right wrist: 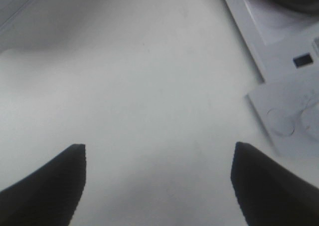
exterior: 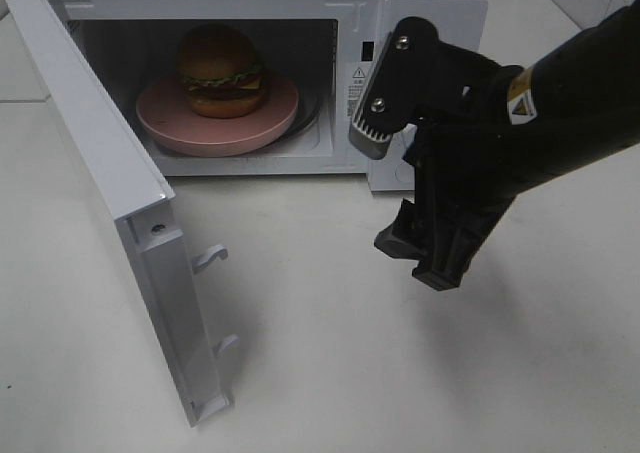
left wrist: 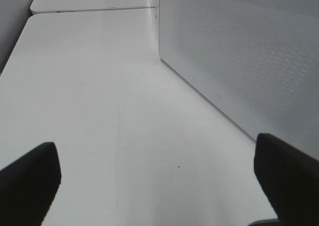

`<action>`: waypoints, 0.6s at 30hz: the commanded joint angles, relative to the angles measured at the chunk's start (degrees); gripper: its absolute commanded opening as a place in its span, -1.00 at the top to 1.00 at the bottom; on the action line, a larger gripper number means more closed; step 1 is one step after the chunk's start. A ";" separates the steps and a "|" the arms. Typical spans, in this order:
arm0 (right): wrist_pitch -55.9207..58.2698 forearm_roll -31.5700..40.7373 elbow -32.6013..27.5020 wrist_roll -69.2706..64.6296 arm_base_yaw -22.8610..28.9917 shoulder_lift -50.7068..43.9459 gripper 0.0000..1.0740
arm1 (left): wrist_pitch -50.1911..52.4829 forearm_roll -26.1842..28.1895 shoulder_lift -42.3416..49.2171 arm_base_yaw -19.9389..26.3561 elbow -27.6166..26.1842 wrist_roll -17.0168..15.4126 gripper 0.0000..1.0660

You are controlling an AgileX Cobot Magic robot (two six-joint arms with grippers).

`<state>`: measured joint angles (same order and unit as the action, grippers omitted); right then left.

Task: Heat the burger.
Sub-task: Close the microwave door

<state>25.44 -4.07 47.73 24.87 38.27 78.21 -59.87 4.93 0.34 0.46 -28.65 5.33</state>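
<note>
The burger sits on a round pink plate inside the open white microwave. My right gripper is open and empty, held above the table in front of the microwave's control panel, to the right of the cavity. In the right wrist view its two dark fingertips stand wide apart over bare table, with the microwave's front corner to one side. My left gripper is open and empty beside the outer face of the microwave door. It does not show in the exterior high view.
The microwave door swings out to the left towards the front, with two latch hooks on its edge. White table lies in front. A seam between table tops shows in the left wrist view.
</note>
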 commanded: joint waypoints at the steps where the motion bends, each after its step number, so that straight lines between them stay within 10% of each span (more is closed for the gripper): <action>1: 5.73 0.17 -0.29 -6.99 -0.17 -2.18 -0.42 | 0.46 0.46 1.38 0.06 0.17 -0.29 -0.84; 18: 38.67 0.17 -0.29 -25.61 -0.17 -15.30 -0.42 | 0.46 0.46 1.38 0.06 0.17 -0.29 -0.84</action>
<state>61.65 -4.01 47.73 0.00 38.27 64.11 -59.87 4.93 0.34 0.46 -28.65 5.33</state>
